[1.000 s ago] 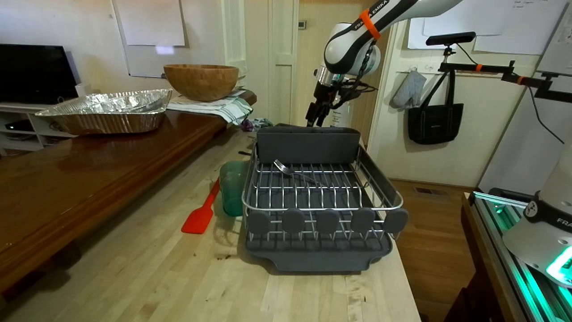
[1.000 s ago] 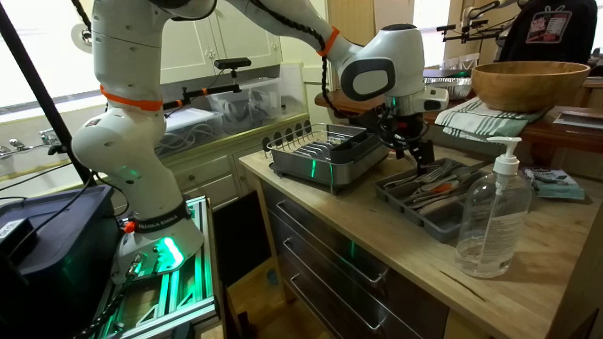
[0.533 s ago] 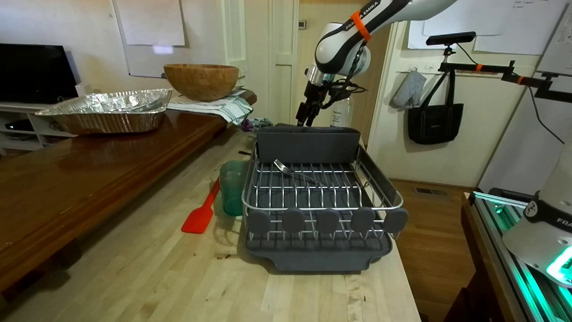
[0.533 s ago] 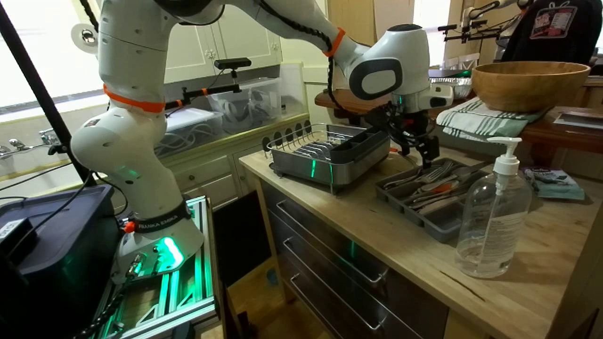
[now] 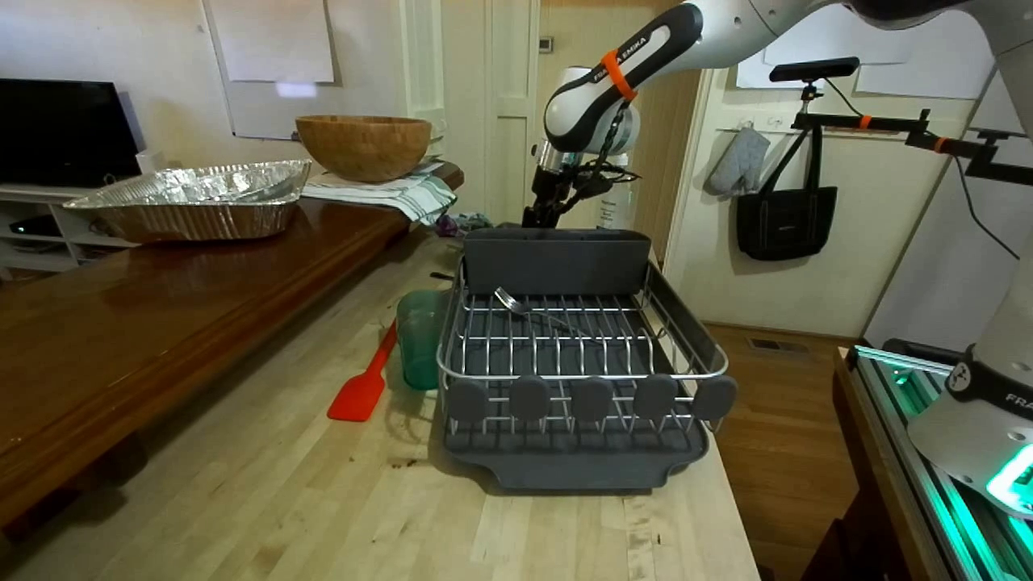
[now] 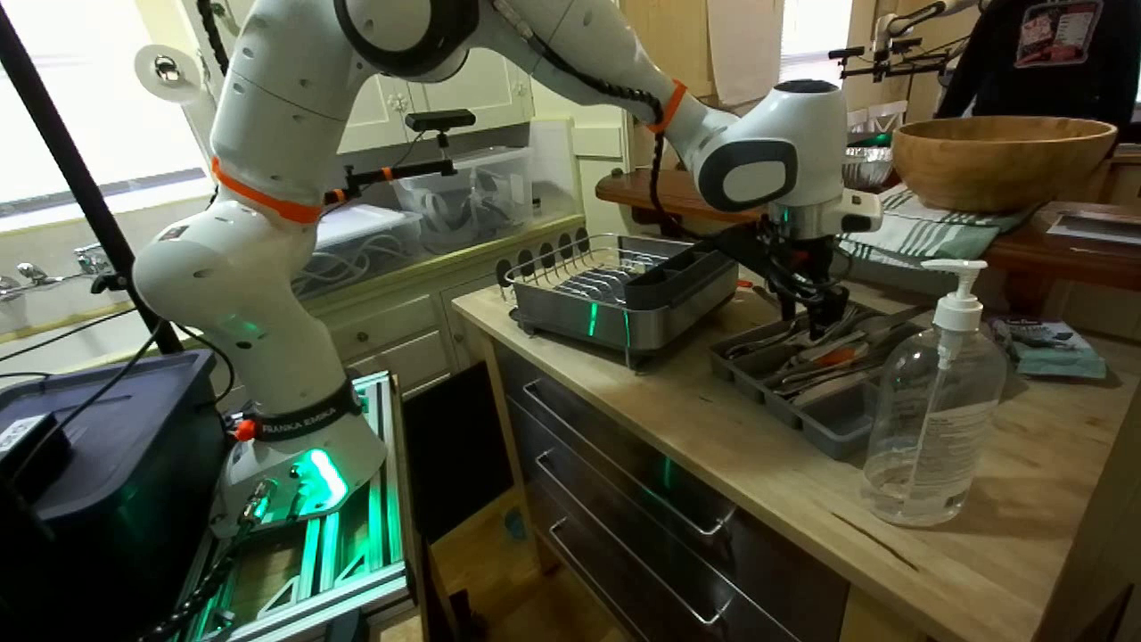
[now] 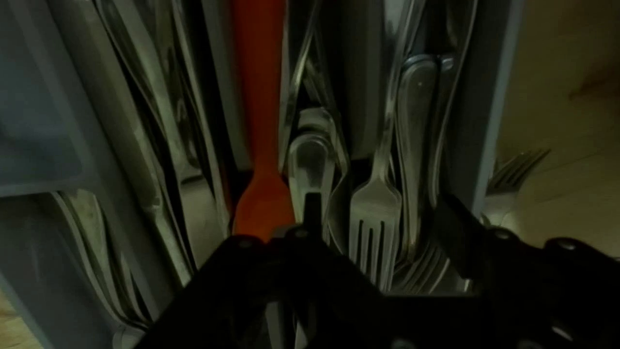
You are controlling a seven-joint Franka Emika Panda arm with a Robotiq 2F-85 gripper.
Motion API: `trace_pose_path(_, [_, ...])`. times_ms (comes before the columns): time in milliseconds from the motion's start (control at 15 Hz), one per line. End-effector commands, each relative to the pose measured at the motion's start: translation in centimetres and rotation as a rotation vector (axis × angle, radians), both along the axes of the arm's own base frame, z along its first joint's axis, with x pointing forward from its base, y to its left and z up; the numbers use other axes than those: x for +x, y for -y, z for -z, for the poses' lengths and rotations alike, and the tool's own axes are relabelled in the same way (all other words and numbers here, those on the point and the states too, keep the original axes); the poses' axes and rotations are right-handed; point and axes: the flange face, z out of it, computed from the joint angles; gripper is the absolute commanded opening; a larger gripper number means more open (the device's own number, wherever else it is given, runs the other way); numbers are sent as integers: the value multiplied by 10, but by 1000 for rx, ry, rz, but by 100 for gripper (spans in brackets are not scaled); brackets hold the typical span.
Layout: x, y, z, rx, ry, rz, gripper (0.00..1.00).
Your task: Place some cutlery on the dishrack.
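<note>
In the wrist view my gripper [image 7: 381, 213] is open over the cutlery tray [image 7: 494, 121], one finger on either side of a silvery fork [image 7: 375, 208]. Knife handles [image 7: 415, 97] and more fork tines lie close by in that gap. Whether the fingers touch any cutlery, I cannot tell. An orange utensil [image 7: 264, 203] lies just outside one finger. The dark grey dishrack [image 6: 579, 312] shows in both exterior views, apart from the gripper. On its wire grid rests a single fork [image 5: 510, 302]. The fingertips are partly hidden behind the rack in an exterior view.
Beside the dishrack stand a green cup [image 5: 421, 339] and a red spatula [image 5: 359, 395] lying flat. A clear pump bottle [image 6: 936, 446] is close to the cutlery tray. A wooden bowl [image 6: 1003, 160] and a foil pan [image 5: 202, 202] sit on the raised counter.
The arm has moved sideways over the cutlery tray and lowered, bringing my gripper down among the cutlery. Its fingers look closer together than before. The dishrack and its fork have stayed put.
</note>
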Motion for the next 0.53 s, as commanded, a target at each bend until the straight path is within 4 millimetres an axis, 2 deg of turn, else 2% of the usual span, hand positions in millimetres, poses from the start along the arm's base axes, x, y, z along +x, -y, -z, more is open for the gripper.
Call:
trace_pose_path(0, [24,4,17,4,-30,-10,72])
trace_pose_path(67, [28,3,21,8,-32,-13,76])
trace_pose_path(333, [45,0,30,20,-27,-31,62])
trace_pose_path(467, [51,0,30,18,-31,-36,51])
